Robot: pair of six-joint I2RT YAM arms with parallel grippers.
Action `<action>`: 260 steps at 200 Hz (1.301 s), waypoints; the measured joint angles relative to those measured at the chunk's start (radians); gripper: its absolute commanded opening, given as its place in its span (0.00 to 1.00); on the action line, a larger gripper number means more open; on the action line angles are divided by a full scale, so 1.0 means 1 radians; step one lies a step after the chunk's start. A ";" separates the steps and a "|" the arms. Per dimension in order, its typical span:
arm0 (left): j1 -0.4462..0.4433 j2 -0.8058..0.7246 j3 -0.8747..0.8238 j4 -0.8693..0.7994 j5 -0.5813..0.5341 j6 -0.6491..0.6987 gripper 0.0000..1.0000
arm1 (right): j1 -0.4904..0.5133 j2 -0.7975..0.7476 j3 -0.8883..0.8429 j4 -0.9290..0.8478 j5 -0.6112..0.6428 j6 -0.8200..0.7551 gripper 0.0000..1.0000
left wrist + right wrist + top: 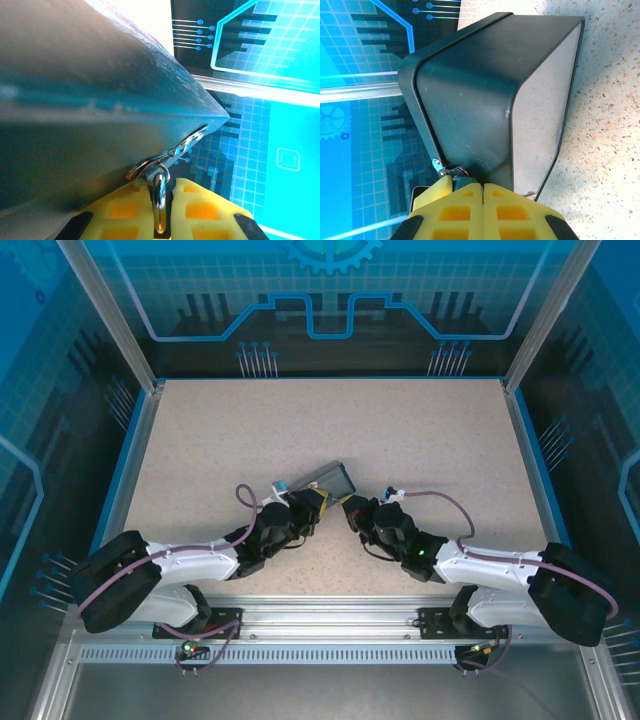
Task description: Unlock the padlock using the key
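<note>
Speckled beige table, blue circuit-print walls around it. Arms meet at dark box, centre-near. There the left gripper pinches a silvery ring at the box corner; padlock or key, unclear. Fingers of the right gripper pressed together at box rim.

Speckled beige tabletop, blue-edged, enclosed by translucent blue circuit-pattern panels at 12, 9 and 3 o'clock; slotted aluminium rail at 6 o'clock.
</note>
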 measured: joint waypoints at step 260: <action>-0.004 0.020 0.000 0.027 -0.010 0.001 0.00 | -0.016 0.006 0.011 0.003 -0.023 0.012 0.00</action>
